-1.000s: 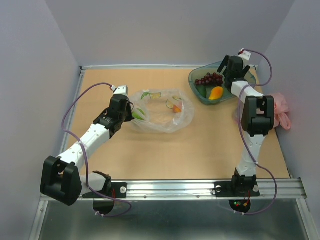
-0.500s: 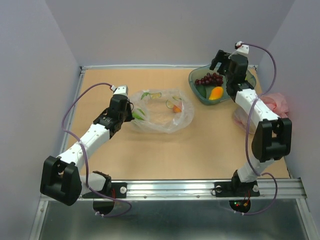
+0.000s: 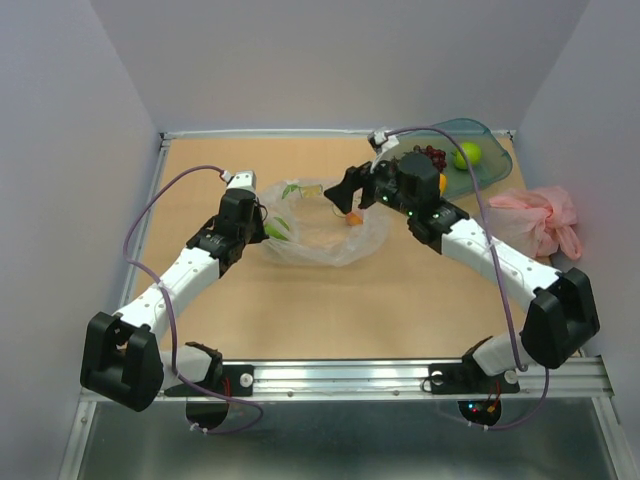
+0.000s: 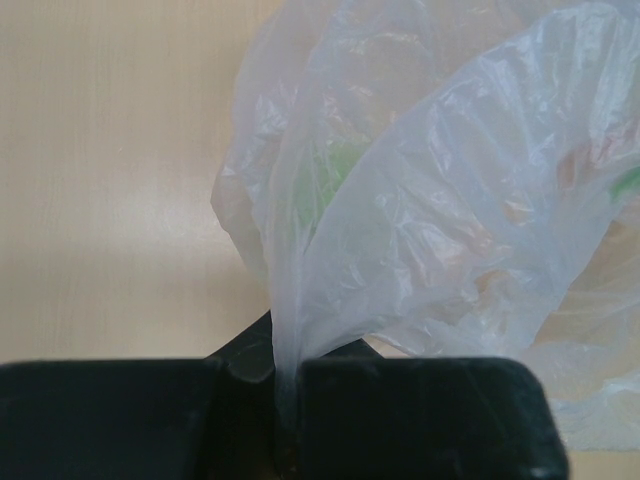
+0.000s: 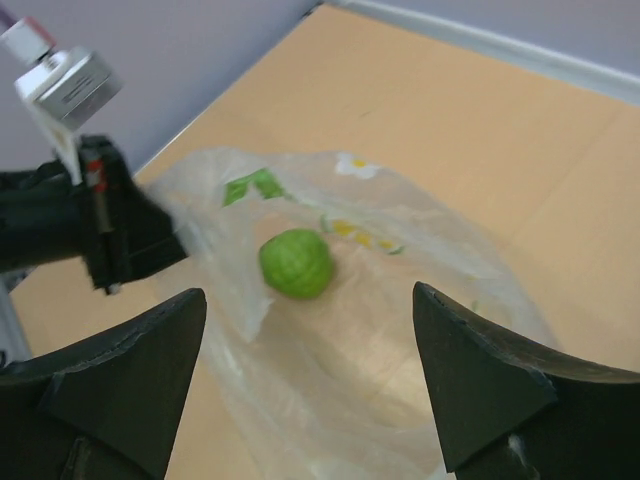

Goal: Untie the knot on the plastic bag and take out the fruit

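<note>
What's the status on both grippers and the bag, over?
Status: left gripper shut on the plastic bag edge; right gripper open above the bag's mouth; green fruit lying inside, nothing covering it.

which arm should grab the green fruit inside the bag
Right: the right jaws are open over the plastic bag, with the green fruit framed between them in the wrist view. The left jaws are shut on the bag's edge, holding it.
</note>
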{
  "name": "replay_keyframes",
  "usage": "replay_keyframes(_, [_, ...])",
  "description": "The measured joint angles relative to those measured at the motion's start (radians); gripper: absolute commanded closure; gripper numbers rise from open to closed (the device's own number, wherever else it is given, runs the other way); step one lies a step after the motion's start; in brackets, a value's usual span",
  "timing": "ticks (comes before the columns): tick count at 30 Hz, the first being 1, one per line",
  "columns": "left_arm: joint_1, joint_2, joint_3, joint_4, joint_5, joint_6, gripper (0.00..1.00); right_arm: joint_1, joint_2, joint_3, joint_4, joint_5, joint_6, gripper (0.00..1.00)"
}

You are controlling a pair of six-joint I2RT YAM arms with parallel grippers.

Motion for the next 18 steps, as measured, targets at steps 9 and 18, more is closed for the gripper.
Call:
replay_keyframes(9, [0.000,-0.002,0.000,0.000,0.000,0.000,1.00,0.146,0.197,-0.018,0.002,-0.053,0.026,0.37])
replay_keyframes(18, [-0.026,-0.035,0.035,-0.014,-0.028,-0.005,1.00,0.151,0.366,-0.093,0.084,0.011,0.121,0.33])
